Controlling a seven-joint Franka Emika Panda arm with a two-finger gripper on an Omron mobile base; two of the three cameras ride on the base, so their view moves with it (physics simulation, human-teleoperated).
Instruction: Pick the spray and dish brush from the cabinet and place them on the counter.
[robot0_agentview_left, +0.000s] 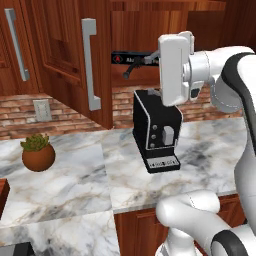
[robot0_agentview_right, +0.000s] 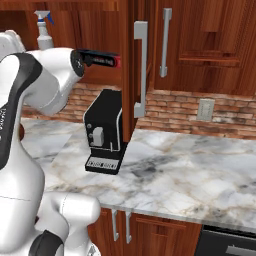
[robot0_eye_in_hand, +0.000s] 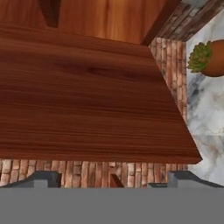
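The cabinet hangs open above the counter. On its shelf stands the spray, pale with a blue nozzle, at the back left behind my arm. The dish brush, a slim dark stick, leans beneath a long black-and-red box. My white hand hovers at shelf height just right of the brush, apart from it. In the hand view my gripper is open with nothing between its fingertips, facing the cabinet's reddish wood.
A black coffee machine stands on the counter right under my hand. The open door's grey bar handle hangs left of it. A potted plant sits far left. A wall outlet is set in the brick backsplash.
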